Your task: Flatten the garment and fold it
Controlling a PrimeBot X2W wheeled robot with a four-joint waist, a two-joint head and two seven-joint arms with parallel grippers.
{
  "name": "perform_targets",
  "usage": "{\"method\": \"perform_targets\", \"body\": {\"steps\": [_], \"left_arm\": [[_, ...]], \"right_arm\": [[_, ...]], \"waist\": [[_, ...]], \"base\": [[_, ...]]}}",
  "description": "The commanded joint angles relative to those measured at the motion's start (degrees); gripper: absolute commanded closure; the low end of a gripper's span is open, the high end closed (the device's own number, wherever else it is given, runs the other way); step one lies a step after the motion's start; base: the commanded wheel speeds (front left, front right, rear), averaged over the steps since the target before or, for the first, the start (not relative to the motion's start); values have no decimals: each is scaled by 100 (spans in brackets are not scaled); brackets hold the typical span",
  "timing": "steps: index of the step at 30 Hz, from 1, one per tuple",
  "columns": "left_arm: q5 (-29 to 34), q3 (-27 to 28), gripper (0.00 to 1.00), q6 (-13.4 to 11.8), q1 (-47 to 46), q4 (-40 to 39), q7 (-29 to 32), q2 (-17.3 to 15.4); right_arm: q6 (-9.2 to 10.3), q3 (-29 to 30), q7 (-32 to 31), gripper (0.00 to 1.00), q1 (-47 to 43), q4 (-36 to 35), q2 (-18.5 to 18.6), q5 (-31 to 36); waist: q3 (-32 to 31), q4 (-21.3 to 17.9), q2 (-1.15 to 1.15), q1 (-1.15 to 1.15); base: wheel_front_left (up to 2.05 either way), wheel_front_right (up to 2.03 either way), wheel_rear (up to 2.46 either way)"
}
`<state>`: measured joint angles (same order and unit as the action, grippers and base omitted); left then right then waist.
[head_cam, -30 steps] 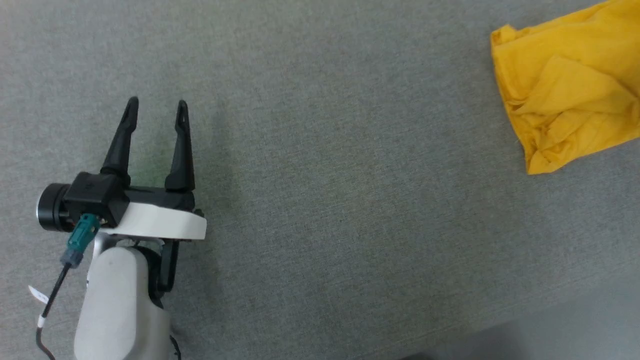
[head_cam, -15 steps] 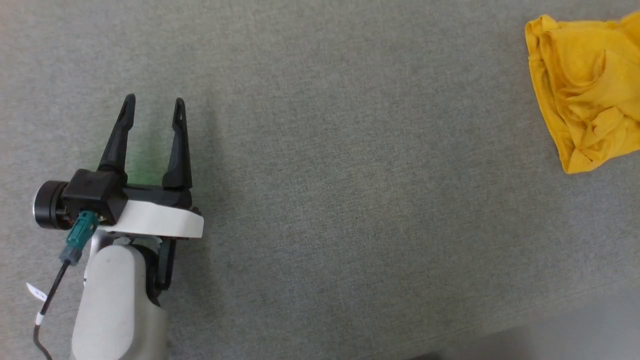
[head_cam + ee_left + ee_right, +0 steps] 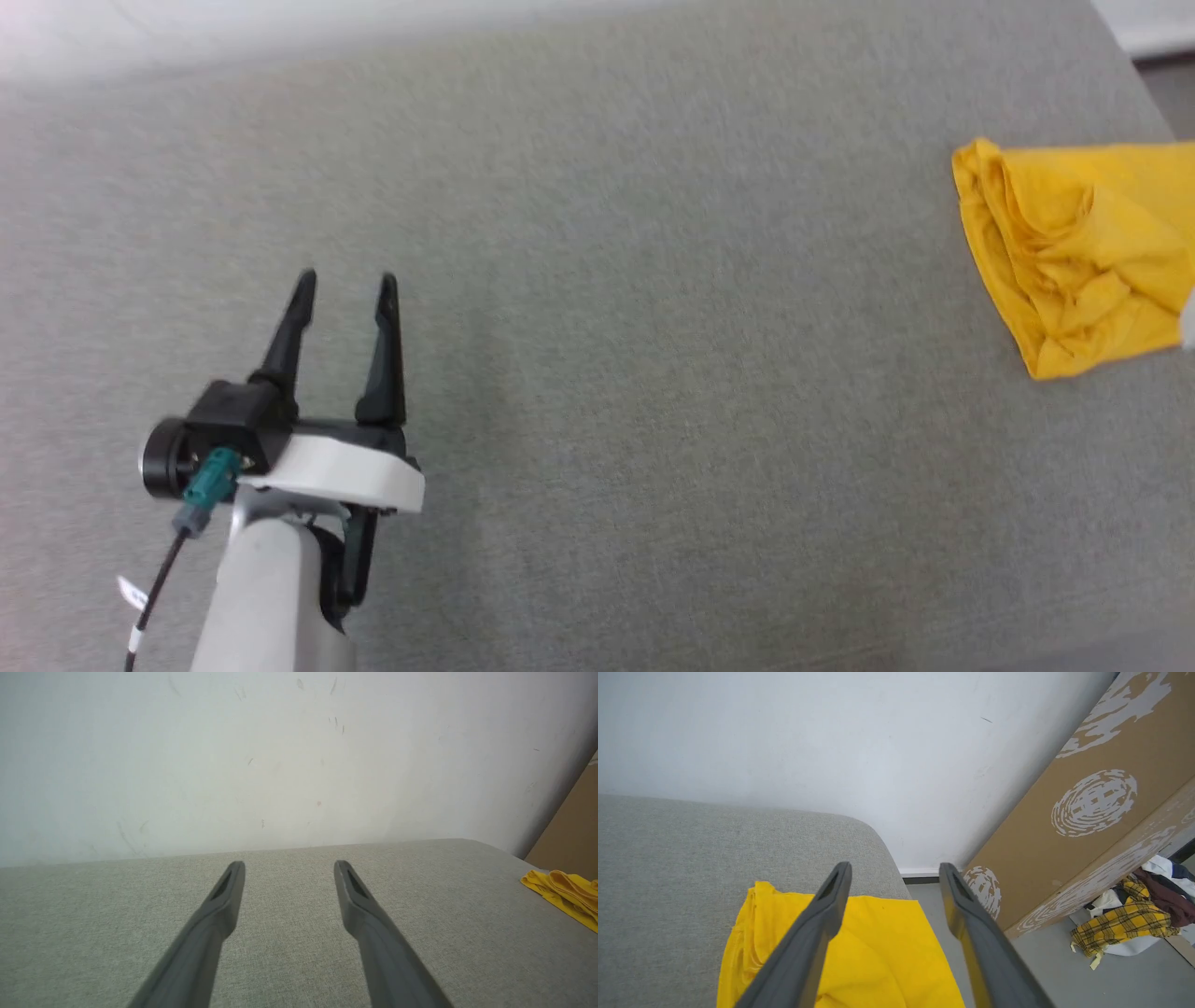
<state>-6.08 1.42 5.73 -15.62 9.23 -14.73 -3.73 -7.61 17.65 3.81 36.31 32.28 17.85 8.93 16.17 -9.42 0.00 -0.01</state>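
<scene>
The garment (image 3: 1074,252) is a mustard-yellow cloth lying crumpled at the right edge of the grey fabric surface (image 3: 653,373); its patches and marks are hidden in the folds. My left gripper (image 3: 345,285) hovers open and holding nothing at the lower left, far from the garment. In the left wrist view the left gripper (image 3: 289,865) points at the wall, with the garment (image 3: 565,893) at the far right. My right gripper (image 3: 894,868) stands open above the garment (image 3: 878,952), near the surface's rounded right end, with nothing between its fingers.
A white wall (image 3: 784,732) runs behind the surface. To the right, off the surface, a cardboard box (image 3: 1087,812) leans on the floor beside a pile of clothes (image 3: 1134,919). The surface's far edge (image 3: 467,37) shows at the top.
The head camera has tilted up, bringing the wall edge into view. The garment has settled into a more bunched heap. The left gripper stays open.
</scene>
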Motion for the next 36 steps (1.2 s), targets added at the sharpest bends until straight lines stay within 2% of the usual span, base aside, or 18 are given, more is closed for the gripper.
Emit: {"method": "perform_targets", "body": {"steps": [1, 8, 15, 26, 36], "left_arm": [[-31, -36, 0, -36, 115, 51, -27, 24], [-113, -223, 0, -139, 377, 166, -27, 70], [-208, -360, 0, -170, 583, 265, -27, 81], [-388, -621, 0, -240, 855, 326, -27, 84], [-482, -686, 0, -409, 1157, 326, -27, 85]], "right_arm": [[12, -96, 53, 0, -249, -217, -46, -221], [12, -260, -34, 0, -1433, -1811, -395, -1007], [12, -529, -75, 0, -2401, -2991, -951, -1322], [12, -1128, 219, 0, -3500, -3564, -1396, -1271], [12, -1233, 561, 0, -4062, -3278, -1494, -1339]], "waist": [[-613, 389, 0, 1], [-1033, 760, 0, 1], [-1269, 1033, 0, 1], [-1596, 1371, 0, 1], [-1769, 1444, 0, 1]], "base": [[0, 0, 0], [0, 0, 0], [0, 0, 0], [0, 0, 0], [0, 0, 0]]}}
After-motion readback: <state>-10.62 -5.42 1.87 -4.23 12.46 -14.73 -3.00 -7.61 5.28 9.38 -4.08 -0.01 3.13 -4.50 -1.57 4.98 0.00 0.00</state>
